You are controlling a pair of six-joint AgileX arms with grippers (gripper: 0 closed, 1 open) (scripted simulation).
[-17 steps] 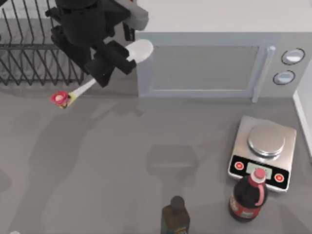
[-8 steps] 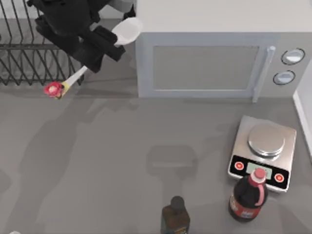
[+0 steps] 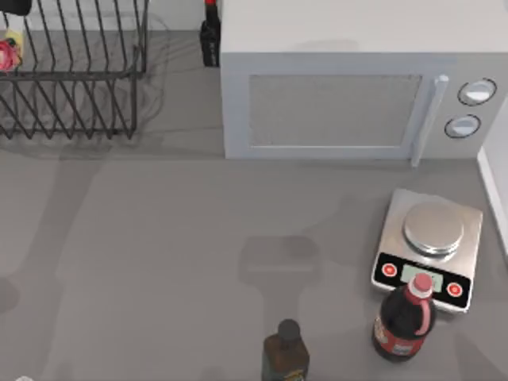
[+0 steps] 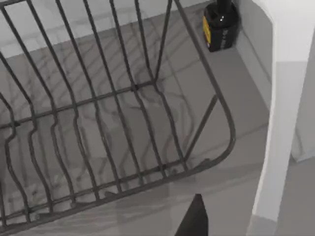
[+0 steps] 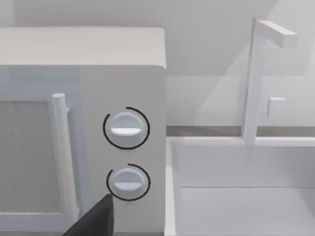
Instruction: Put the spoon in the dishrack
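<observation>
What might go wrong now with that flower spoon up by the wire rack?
The spoon's flower end sits over the dishrack, near the left gripper; released there, it may drop outside. The wires stand wide apart, so the slim spoon might slip through. Pulling back, the arm might bump the small dark bottle beside the microwave.

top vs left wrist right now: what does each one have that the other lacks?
Top view: the spoon's flower end, at the picture's left edge over the dishrack; a scale; a red-capped bottle; a dark bottle.
Left wrist view: the rack's base wires up close, with bare table under them.
Both: the spoon, the dishrack, the small black bottle and the microwave.
</observation>
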